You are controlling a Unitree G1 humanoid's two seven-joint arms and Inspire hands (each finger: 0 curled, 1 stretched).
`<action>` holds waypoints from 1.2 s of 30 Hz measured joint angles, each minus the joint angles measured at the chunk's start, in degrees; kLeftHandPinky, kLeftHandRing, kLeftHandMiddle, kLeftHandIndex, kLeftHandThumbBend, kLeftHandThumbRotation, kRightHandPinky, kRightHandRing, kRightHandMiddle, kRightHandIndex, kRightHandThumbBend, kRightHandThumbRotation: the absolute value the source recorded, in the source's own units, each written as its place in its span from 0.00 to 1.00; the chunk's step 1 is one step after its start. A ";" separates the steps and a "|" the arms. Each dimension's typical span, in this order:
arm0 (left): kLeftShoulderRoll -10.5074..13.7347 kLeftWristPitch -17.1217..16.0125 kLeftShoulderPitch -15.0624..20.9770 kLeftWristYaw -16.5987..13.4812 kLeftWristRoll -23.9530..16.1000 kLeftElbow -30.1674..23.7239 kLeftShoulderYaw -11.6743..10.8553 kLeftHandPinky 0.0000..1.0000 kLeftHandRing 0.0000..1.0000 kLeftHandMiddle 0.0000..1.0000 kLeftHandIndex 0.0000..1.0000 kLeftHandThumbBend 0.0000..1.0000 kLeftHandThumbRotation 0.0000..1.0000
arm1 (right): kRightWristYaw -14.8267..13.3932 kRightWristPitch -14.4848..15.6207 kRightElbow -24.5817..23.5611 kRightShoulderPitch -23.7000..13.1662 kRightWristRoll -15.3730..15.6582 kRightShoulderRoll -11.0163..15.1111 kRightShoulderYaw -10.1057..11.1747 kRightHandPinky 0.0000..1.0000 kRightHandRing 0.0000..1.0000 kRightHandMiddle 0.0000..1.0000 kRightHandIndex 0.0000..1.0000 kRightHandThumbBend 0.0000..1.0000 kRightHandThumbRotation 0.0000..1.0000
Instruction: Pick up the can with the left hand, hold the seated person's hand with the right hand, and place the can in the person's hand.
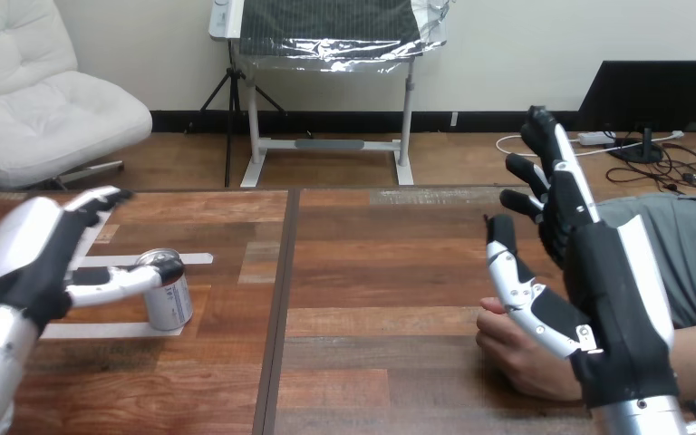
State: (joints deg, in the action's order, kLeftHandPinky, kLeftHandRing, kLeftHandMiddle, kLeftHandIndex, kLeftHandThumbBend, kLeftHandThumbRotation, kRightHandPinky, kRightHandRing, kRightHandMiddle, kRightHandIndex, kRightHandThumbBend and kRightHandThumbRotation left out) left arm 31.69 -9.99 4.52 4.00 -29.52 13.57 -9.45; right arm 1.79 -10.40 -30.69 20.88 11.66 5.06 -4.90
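One can | touching thumb of left robot hand, spread | right robot hand spread, over person's hand

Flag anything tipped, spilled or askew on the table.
Nothing stands out. The can stands upright on the table, no spill, by the open left hand. The open right hand is beside the person's hand.

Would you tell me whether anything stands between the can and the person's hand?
Nothing visible does: bare table lies between the can and the person's hand; the open right hand is raised next to it.
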 measured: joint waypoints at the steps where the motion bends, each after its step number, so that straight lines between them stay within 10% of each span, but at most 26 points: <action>1: 0.10 0.02 0.41 0.46 0.00 0.50 0.26 0.78 0.84 0.86 0.84 0.89 0.51 | 0.00 0.00 0.01 -0.07 0.00 0.00 0.12 0.83 0.92 0.97 1.00 0.00 0.00; 36: 3.17 4.99 17.42 11.45 -2.86 13.37 13.06 0.75 0.85 0.88 0.87 0.95 0.43 | 1.05 0.04 0.04 -1.43 -0.32 1.21 3.24 0.74 0.87 0.93 0.93 0.00 0.00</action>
State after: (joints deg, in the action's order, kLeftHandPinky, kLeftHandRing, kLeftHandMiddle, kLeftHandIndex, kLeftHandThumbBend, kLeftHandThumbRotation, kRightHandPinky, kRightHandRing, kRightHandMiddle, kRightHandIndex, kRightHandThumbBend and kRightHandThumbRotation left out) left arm 34.86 -5.00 21.95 15.45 -32.39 26.95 3.61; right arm 2.84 -10.35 -30.65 19.44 11.34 6.27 -1.66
